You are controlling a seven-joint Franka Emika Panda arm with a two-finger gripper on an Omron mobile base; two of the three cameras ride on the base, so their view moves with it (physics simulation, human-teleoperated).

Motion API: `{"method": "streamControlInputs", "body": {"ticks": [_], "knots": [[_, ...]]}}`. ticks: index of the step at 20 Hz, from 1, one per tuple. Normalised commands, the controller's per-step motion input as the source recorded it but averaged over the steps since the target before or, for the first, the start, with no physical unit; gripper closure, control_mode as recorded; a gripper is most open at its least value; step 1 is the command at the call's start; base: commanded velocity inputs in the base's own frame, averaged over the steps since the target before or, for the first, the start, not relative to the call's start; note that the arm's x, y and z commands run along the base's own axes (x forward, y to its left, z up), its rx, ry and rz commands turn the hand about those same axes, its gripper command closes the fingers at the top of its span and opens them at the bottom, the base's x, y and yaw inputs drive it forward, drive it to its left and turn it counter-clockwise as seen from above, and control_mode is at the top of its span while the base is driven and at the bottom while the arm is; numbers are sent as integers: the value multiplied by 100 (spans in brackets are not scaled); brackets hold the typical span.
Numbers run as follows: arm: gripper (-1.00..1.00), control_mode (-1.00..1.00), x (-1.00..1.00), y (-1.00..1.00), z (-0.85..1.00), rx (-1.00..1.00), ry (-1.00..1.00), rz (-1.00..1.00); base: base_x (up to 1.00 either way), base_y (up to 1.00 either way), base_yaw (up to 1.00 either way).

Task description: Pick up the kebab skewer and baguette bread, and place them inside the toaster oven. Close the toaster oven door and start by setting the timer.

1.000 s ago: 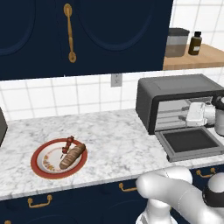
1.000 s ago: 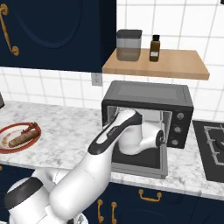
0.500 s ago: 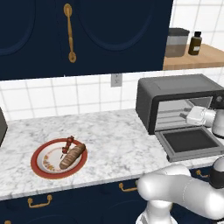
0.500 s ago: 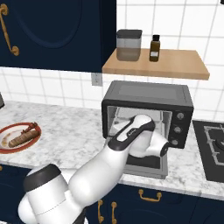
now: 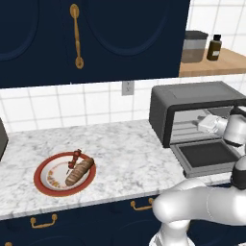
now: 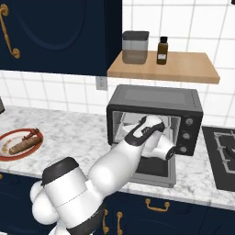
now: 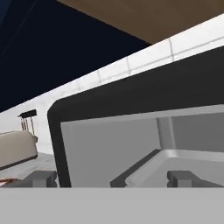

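Kebab skewer (image 5: 75,158) and baguette bread (image 5: 79,171): together on red-rimmed plate (image 5: 42,185), counter left. Toaster oven (image 5: 192,103): right, toaster oven door (image 5: 207,154) dropped open. Gripper (image 7: 111,177): at oven mouth, jaws wide, empty

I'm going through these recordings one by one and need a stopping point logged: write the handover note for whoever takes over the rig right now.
Gripper: open and holding nothing, at the mouth of the toaster oven.
Toaster oven door: down, lying flat in front of the oven.
Kebab skewer and baguette bread: side by side on the red-rimmed plate on the marble counter, left of the oven.
Done: door open.
Left: carry skewer and bread into the oven, close the door, set the timer.
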Motion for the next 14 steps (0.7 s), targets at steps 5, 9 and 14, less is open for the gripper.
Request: {"method": "streamControlInputs", "body": {"ticks": [5, 9, 14], "knots": [[-100, -100, 24, -5, -13, -3, -1, -10, 0, 0, 0], [-100, -100, 19, -1, -15, -4, 0, -6, 0, 0, 0], [-100, -100, 42, 0, -12, -1, 0, -5, 0, 0, 0]]}}
